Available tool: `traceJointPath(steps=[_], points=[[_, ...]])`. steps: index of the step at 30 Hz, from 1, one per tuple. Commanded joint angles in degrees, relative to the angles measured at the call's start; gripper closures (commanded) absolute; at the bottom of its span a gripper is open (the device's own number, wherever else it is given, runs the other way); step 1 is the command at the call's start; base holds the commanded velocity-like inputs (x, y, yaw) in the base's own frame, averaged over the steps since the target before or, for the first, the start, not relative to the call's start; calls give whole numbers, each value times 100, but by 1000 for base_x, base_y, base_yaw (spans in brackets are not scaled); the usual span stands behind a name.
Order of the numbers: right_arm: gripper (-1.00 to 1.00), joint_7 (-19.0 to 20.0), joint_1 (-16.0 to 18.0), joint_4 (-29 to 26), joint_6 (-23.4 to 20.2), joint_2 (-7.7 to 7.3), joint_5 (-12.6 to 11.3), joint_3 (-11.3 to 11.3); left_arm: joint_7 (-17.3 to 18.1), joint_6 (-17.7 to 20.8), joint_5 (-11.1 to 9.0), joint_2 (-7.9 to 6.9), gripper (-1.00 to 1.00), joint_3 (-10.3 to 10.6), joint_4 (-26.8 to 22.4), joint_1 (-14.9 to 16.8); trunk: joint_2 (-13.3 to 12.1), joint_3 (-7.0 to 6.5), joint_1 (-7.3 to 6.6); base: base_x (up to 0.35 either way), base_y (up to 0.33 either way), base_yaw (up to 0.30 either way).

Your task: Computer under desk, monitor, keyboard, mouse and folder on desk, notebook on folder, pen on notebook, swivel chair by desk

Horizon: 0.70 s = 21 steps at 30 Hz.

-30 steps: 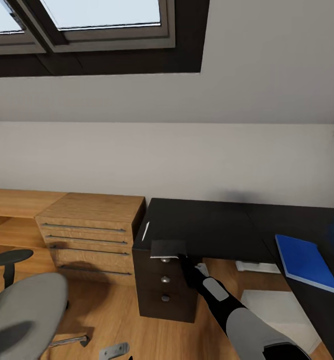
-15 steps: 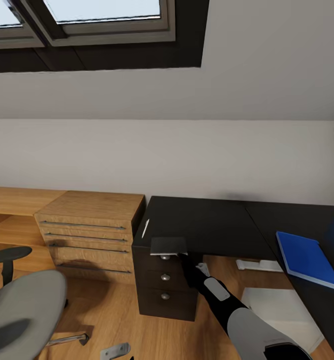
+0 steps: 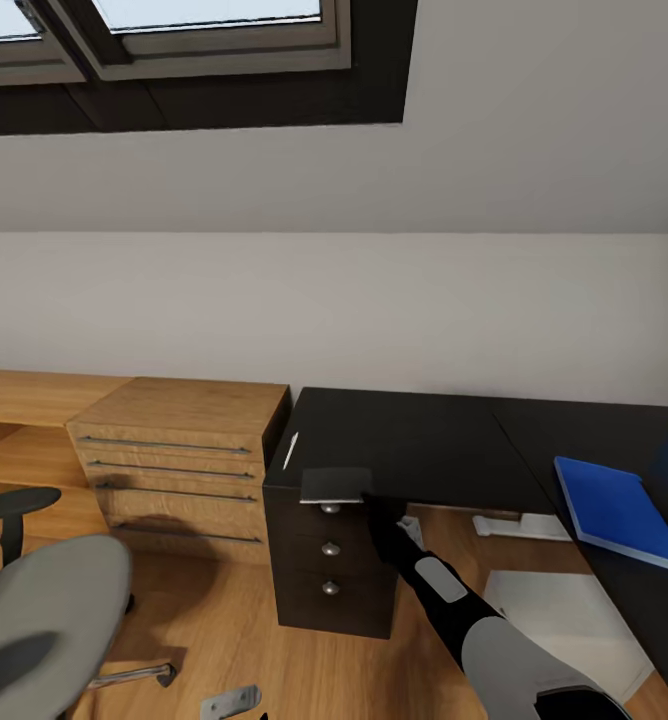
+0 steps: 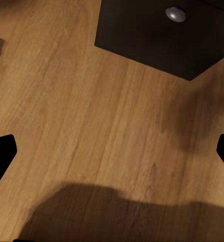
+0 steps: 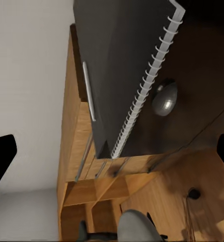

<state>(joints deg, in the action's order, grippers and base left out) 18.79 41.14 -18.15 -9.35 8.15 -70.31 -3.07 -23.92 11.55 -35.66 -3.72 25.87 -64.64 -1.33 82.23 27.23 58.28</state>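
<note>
1. Overhead, the bedroom's dark-framed skylight [image 3: 184, 60] sits in the sloped white ceiling above a plain white wall.
2. The black cabinet desk [image 3: 404, 450] with round silver knobs [image 3: 330, 508] stands between the light wooden drawer unit [image 3: 179, 450] and the glossy black surface [image 3: 634, 590] at the far right of the head view.
3. The swivel chair [image 3: 44, 620] shows its grey seat and one black armrest in the lower left of the head view, on the wood floor [image 4: 91, 111].
4. The blue folder [image 3: 619, 512] lies flat on the glossy black surface, its long axis running away from the robot.
5. The dark grey notebook [image 3: 335, 485] sits at the cabinet desk's front edge, overhanging it, wider side to side; the right gripper [image 3: 379, 512] is just beside it, though I cannot tell whether its jaws pinch it.
6. The pale pen [image 3: 291, 450] lies near the cabinet desk's left edge, pointing front to back.
7. The left gripper's [image 4: 112, 151] jaws are spread over bare floor.
</note>
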Motion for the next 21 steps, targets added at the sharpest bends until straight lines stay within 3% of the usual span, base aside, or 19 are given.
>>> traceJointPath(steps=[1, 3, 5, 21], points=[[-100, 173, 3, 7, -6, -9, -57, -33, -43, 14, -38, -6, -100, 14, -14, 1, 45, 23, 23, 0, 0, 0], [-100, 729, -5, 45, -6, -30, -48, -35, -43, 14, -38, -6, -100, 14, -14, 1, 125, 59, 67, 0, 0, 0], [-100, 831, -7, 68, -5, -34, -48, -35, -43, 14, -38, -6, -100, 14, -14, 1, 205, 95, 111, 0, 0, 0], [-100, 993, -10, 119, 3, -60, -46, -36, -43, 14, -38, -6, -100, 12, -14, 1, 847, 382, 462, 0, 0, 0]])
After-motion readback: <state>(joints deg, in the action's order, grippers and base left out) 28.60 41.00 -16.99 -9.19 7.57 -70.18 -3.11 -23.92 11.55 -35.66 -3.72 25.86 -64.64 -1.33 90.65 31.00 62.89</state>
